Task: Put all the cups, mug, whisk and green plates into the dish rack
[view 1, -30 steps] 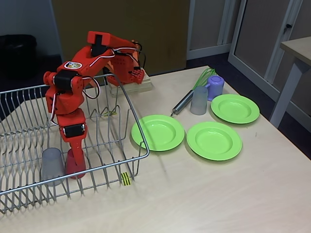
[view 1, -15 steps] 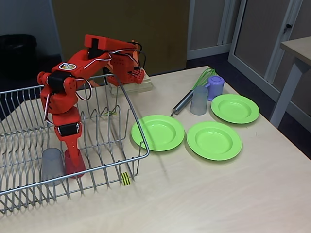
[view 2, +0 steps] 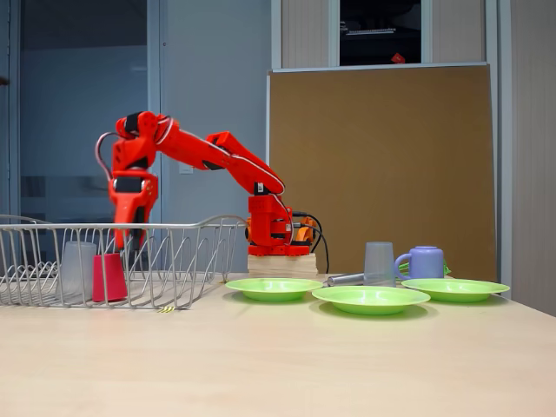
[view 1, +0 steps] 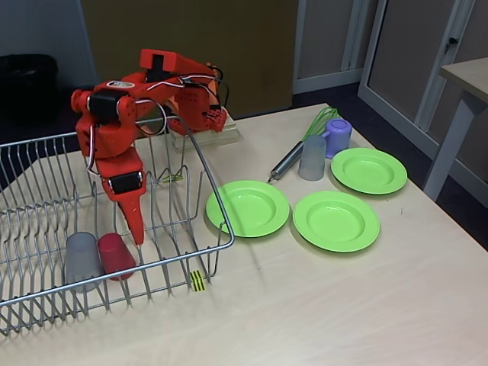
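My gripper [view 1: 137, 229] hangs over the dish rack [view 1: 207, 169], just above and to the right of a red cup [view 1: 116, 254] that stands free in the rack beside a grey cup [view 1: 81, 261]. Its jaws point down, apart from the cup, with nothing in them. In the side fixed view the gripper [view 2: 130, 236] is just above and to the right of the red cup [view 2: 109, 278]. On the table lie three green plates [view 1: 248, 207] [view 1: 336, 220] [view 1: 369, 169], a second grey cup [view 1: 312, 158], the purple mug [view 1: 338, 136] and the whisk [view 1: 292, 158].
The arm's base [view 1: 202, 114] sits on a block behind the rack's right end. The rack [view 2: 174, 228] has a yellow-black tag [view 1: 197, 280] on its front edge. Bare tabletop [view 1: 320, 305] lies in front of the plates. A second table [view 1: 469, 76] stands at the right.
The gripper has let go of the red cup and risen up and to the right. The red cup stays standing in the rack next to the grey cup.
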Tool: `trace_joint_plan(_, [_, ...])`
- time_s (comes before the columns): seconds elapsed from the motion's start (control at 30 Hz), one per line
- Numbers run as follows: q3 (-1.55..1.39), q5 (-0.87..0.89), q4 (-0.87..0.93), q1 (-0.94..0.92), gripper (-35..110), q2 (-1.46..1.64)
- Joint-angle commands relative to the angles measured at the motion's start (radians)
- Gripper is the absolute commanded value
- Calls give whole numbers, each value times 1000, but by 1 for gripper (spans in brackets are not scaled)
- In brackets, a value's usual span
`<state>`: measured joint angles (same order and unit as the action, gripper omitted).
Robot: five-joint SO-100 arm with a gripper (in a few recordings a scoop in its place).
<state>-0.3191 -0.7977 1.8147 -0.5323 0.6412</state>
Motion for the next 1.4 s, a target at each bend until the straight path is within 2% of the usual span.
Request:
trace_joint_plan(0.0, [-40,-6,21,48,32,169])
trace_joint_plan(0.2, [-227,81,21,184,30,408])
trace_joint_plan(0.33, [-400,215,20,319,25,581])
trace_joint_plan(0.53, [-716,634,-6,575,22,792])
trace_joint_plan(0.77, [-1014,1292,-117,907,20,927])
trace_joint_plan(0.87, [-1104,1500,-178,1026,23,959])
trace_joint_plan(1.0, [-1210,1683,-227,1147,26,1012])
trace_joint_plan(1.37, [-1460,2048,-391,1411,34,1181])
